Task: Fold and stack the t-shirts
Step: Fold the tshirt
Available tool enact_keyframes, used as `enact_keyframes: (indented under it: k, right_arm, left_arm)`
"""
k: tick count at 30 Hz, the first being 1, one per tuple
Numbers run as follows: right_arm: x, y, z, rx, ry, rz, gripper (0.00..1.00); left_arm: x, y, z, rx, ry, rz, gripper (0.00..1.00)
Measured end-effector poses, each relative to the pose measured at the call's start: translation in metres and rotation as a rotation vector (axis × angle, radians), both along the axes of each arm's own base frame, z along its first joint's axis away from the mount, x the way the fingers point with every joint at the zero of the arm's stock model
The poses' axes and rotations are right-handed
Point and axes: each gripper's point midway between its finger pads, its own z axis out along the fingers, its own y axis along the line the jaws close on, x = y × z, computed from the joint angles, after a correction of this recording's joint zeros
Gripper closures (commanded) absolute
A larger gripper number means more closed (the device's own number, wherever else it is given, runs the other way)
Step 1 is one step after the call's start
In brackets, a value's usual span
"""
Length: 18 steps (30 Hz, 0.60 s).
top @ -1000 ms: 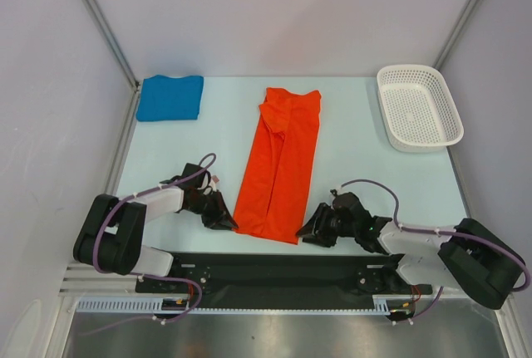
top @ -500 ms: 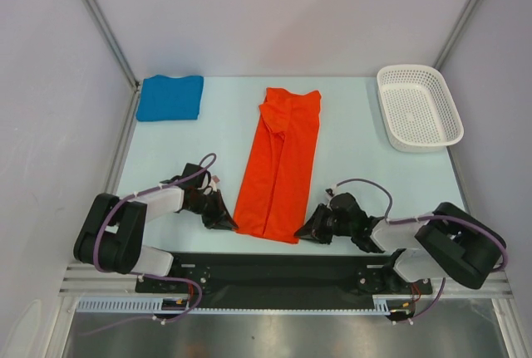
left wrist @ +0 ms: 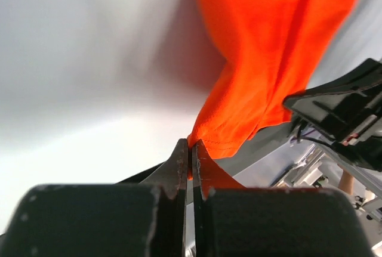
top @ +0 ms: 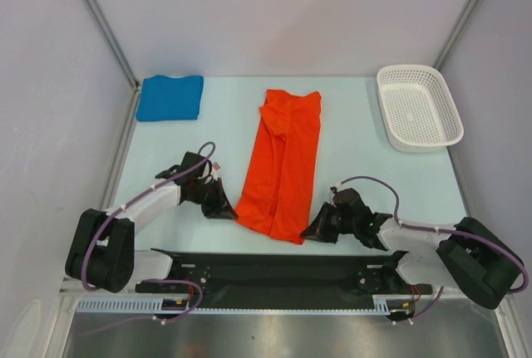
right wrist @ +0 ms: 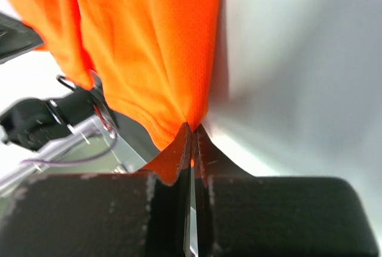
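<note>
The orange-red t-shirt (top: 281, 161) lies folded lengthwise as a long strip in the middle of the table. My left gripper (top: 230, 213) is shut on its near left hem corner (left wrist: 206, 138) and holds it a little off the table. My right gripper (top: 307, 232) is shut on the near right hem corner (right wrist: 179, 114). The near hem hangs between the two grippers. The blue t-shirt (top: 170, 97) lies folded at the far left corner, away from both grippers.
A white perforated basket (top: 418, 107) stands at the far right corner. A black strip (top: 274, 268) with the arm bases runs along the near edge. Walls close in the table on the left, back and right.
My left gripper has moved up and away from the near edge, lifting the shirt's near left corner. The right gripper has stayed at the near right corner.
</note>
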Motion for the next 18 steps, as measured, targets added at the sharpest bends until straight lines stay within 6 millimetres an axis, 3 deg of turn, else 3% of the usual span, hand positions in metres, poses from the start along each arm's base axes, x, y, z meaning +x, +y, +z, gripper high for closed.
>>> enact_keyframes:
  k: [5, 11, 18]
  right_arm:
    - [0.029, 0.005, 0.026, 0.022, -0.023, -0.013, 1.00]
    - [0.099, 0.000, 0.063, 0.037, -0.060, -0.064, 1.00]
    - [0.176, -0.016, 0.073, 0.018, -0.040, -0.076, 1.00]
  left_arm:
    - [0.039, -0.018, 0.033, -0.019, -0.087, -0.026, 1.00]
    - [0.088, -0.038, 0.058, -0.026, -0.130, -0.054, 1.00]
    - [0.171, -0.065, 0.080, -0.030, -0.205, -0.075, 1.00]
